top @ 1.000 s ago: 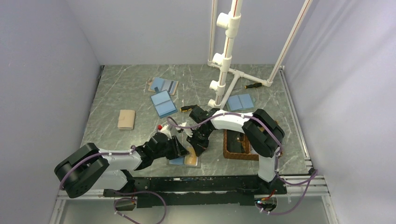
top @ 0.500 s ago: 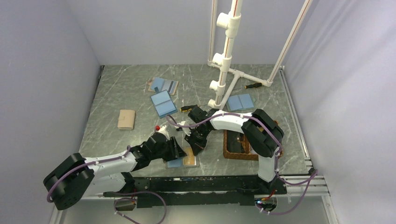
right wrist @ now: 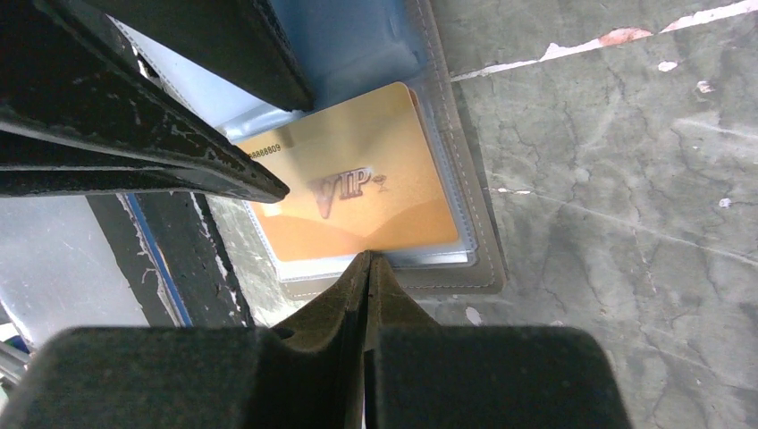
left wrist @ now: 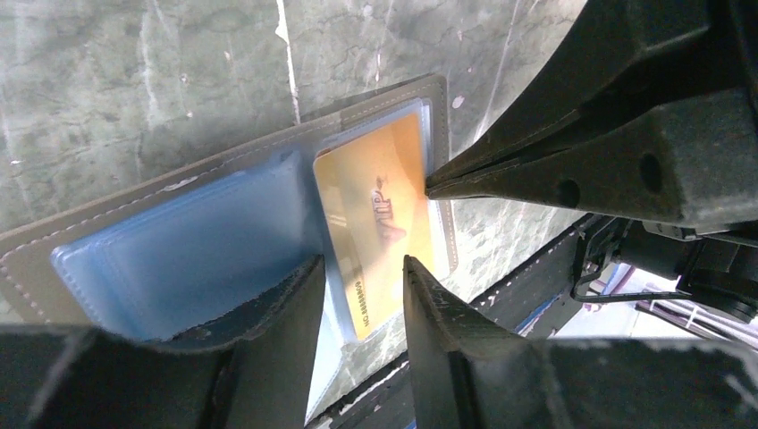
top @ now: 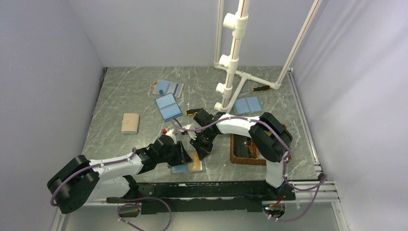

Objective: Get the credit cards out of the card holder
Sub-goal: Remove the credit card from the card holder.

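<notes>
The left gripper (left wrist: 360, 273), just widened and open, is straddling the end of the credit card (left wrist: 380, 206). The right gripper (right wrist: 368, 264), pinched shut, is nudging that card's edge in a pocket of the card holder (left wrist: 179, 259), so extraction is likely only beginning.

Grey marble table (top: 125, 91), and a white pipe stand (top: 233, 53) rises from its far middle. A screwdriver (top: 262, 88) lies near the far right corner. A brown wicker tray (top: 234, 150) sits toward the near right edge. Over by the left edge lies a closed tan wallet (top: 130, 122). Two open blue bifolds lie mid-table: one (top: 168, 107) left of the stand, another (top: 248, 105) right of it.
</notes>
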`<state>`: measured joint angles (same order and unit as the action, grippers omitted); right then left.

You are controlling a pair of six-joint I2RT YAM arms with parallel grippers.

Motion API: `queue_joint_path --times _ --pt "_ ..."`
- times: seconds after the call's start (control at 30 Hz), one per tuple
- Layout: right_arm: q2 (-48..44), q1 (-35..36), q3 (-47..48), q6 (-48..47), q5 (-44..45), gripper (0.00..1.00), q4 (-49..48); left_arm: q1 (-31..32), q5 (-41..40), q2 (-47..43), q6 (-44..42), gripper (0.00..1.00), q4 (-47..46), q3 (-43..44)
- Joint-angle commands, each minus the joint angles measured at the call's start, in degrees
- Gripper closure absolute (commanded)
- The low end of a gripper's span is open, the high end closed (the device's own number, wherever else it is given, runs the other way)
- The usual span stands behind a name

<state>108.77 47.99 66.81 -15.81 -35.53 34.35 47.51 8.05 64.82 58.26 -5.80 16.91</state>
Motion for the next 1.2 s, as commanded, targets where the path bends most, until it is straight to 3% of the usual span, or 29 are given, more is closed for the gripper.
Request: queue_joint_path --times 0.0,0.2,0.4,0.6,1.17 --pt "1.5 -0.1 0.5 -0.5 4.1 0.98 -3.1 0.3 2.2 2.9 1.3 0.57 -3.5 0.1" --pt "1.5 -0.1 0.6 -0.5 3.8 0.98 -3.1 0.3 0.9 4.6 3.1 0.58 -2.2 0.5" --pt "1.3 -0.1 0.6 -0.5 3.4 0.98 -3.0 0.4 -1.6 5.8 5.0 0.73 -3.8 -1.3" --pt "1.0 -0.1 0.7 -0.8 3.1 0.98 -2.8 0.4 -2.4 4.5 5.0 1.0 -7.6 -3.5" --pt "0.6 -0.3 1.1 -1.6 4.1 0.97 -2.1 0.1 -6.0 -21.1 0.9 1.0 5.7 -8.9"
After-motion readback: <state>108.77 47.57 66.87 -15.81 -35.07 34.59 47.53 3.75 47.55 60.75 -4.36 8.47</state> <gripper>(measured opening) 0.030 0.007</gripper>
